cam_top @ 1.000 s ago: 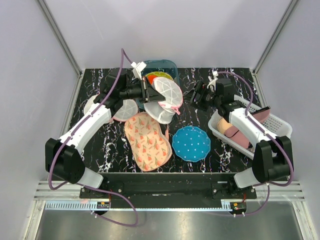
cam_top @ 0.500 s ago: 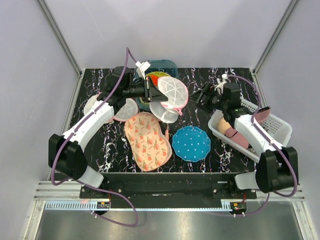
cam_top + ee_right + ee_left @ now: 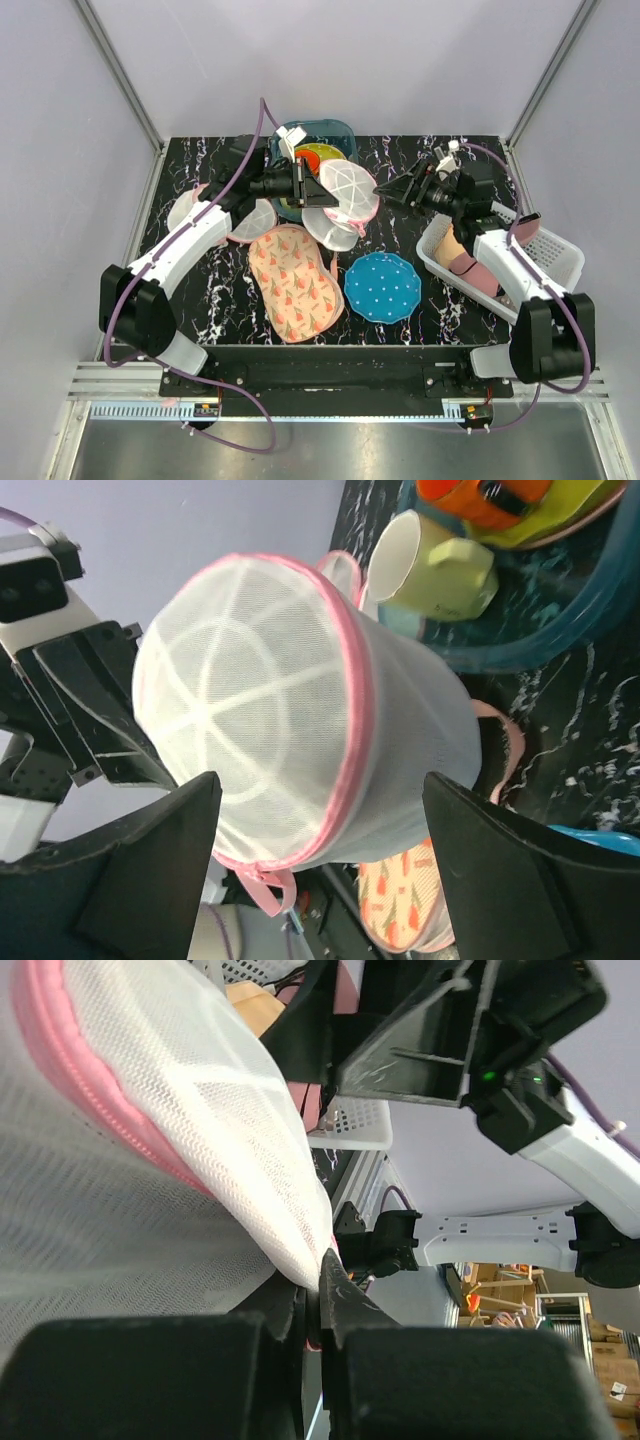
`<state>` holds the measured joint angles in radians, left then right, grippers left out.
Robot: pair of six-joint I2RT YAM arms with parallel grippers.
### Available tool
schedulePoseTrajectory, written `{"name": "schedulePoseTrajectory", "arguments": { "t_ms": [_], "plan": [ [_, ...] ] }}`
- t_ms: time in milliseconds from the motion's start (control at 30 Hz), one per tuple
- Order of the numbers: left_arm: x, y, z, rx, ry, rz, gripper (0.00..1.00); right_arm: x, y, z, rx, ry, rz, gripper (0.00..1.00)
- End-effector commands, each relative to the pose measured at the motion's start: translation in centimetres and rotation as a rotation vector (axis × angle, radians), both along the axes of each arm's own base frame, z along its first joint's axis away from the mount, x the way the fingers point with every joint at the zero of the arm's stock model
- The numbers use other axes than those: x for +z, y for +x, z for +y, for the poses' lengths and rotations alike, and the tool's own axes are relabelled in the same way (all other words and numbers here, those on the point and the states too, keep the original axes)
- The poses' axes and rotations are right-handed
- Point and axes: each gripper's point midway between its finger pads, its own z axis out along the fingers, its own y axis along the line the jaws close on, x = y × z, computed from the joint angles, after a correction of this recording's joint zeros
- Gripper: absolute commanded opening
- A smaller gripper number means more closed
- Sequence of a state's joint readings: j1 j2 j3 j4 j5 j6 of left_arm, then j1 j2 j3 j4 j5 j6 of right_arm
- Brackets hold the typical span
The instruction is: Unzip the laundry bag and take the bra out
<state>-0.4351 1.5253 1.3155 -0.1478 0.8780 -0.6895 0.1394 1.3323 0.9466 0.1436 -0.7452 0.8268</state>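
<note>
Motion over the last second shifted the laundry bag (image 3: 345, 190) slightly rightward above the table (image 3: 440, 310), dome facing the right claw (image 3: 392, 188), which stood wide just beside it; the left claw (image 3: 308, 186) pinched its mesh edge (zip looked closed, bra unseen); unzipping lay ahead.

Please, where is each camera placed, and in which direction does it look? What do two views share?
Top external: high behind the arm bases, looking down at the black marbled table; both arms show.
Left wrist: on the left arm, looking along its shut left gripper, which pinches the round white mesh laundry bag with pink trim.
Right wrist: on the right arm, looking through its open right gripper at that bag.
Shared: both wrist views show the bag.
</note>
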Motion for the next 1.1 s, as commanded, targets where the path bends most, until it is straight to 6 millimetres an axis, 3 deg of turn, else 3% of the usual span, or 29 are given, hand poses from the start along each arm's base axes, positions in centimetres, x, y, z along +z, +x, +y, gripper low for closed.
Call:
{"name": "schedulePoseTrajectory", "arguments": {
  "t_ms": [0, 67, 167, 200, 333, 400, 433, 500, 533, 600, 700, 767, 933, 1067],
  "plan": [
    [3.3, -0.2, -0.4, -0.036, -0.063, -0.115, 0.00, -0.2, -1.6, 2.3, 0.178, 0.136, 0.025, 0.89],
    [3.6, -0.4, -0.5, -0.043, -0.069, -0.124, 0.00, -0.5, -2.2, 3.2, 0.224, 0.143, 0.040, 0.88],
    [3.3, -0.4, -0.6, -0.048, -0.067, -0.118, 0.00, -0.1, -2.6, 4.0, 0.245, 0.143, 0.012, 0.74],
    [3.0, -0.3, -0.6, -0.049, -0.065, -0.111, 0.00, 0.4, -2.7, 3.9, 0.236, 0.144, -0.012, 0.50],
    [1.4, 0.7, -0.7, -0.018, -0.039, -0.070, 0.00, 0.8, -1.8, 3.0, 0.116, 0.103, -0.044, 0.00],
    [1.1, 1.2, -0.9, -0.004, -0.032, -0.052, 0.02, 0.5, -1.8, 2.4, 0.064, 0.075, -0.030, 0.00],
    [0.7, 1.6, -0.9, 0.014, -0.018, -0.032, 0.24, 0.1, -1.3, 1.9, 0.015, 0.062, -0.020, 0.00],
    [0.5, 2.2, -0.8, 0.045, 0.005, -0.019, 0.52, -0.5, -1.6, 1.2, -0.041, 0.053, 0.018, 0.00],
    [0.5, 2.6, -0.4, 0.091, 0.036, -0.001, 0.76, -0.9, -1.2, 0.6, -0.106, 0.047, 0.031, 0.00],
    [0.7, 2.9, 0.1, 0.140, 0.071, 0.001, 0.87, -1.5, -1.8, 0.0, -0.159, 0.075, 0.065, 0.00],
    [0.7, 2.2, 1.5, 0.235, 0.124, 0.048, 0.90, -2.2, -1.8, -1.2, -0.271, 0.100, 0.100, 0.00],
    [0.4, 0.6, 1.8, 0.270, 0.117, 0.109, 0.94, -2.1, -2.0, -1.4, -0.302, 0.110, 0.102, 0.00],
    [-1.3, -2.6, -0.9, 0.240, 0.036, 0.264, 0.99, -2.4, -1.9, -1.8, -0.335, 0.103, 0.096, 0.00],
    [-3.3, -2.9, -2.2, 0.218, 0.029, 0.346, 0.99, -2.2, -1.7, -1.5, -0.319, 0.102, 0.089, 0.00]
  ]
}}
